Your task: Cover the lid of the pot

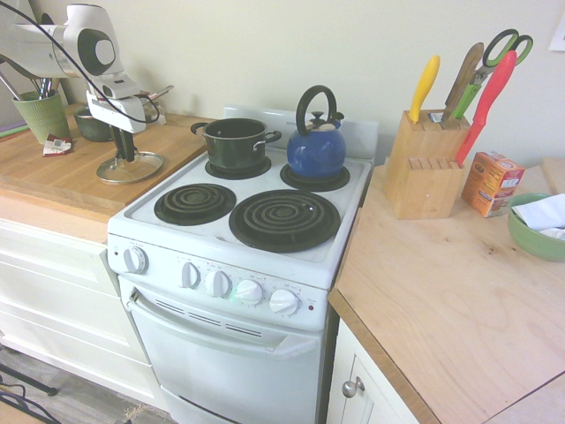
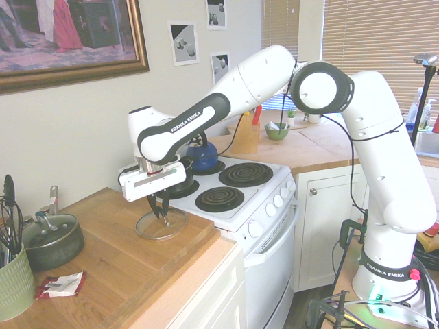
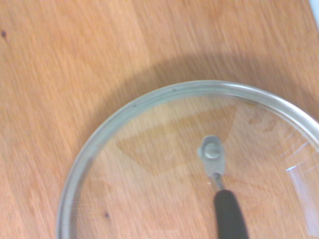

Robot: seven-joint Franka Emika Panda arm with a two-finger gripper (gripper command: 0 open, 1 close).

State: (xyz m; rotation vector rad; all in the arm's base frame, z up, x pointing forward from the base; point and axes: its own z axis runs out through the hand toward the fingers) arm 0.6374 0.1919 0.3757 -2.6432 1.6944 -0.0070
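Observation:
The clear glass lid (image 1: pixel 130 169) with its silver rim lies low over the wooden counter (image 1: pixel 53 181), just left of the stove. My gripper (image 1: pixel 124 150) comes straight down onto its middle, fingers closing on the small black handle. From the other side the lid (image 2: pixel 161 225) and gripper (image 2: pixel 162 214) show the same pose; whether the rim still touches the wood I cannot tell. The wrist view is filled by the lid (image 3: pixel 164 164) and its handle (image 3: pixel 229 214). The dark pot (image 1: pixel 236 141) stands uncovered on the back left burner, to the right of the gripper.
A blue kettle (image 1: pixel 316 146) sits on the back right burner beside the pot. On the counter behind my gripper are a green utensil cup (image 1: pixel 42 115), a small packet (image 1: pixel 57 144) and a dark saucepan (image 2: pixel 51 240). A knife block (image 1: pixel 424 163) stands right of the stove.

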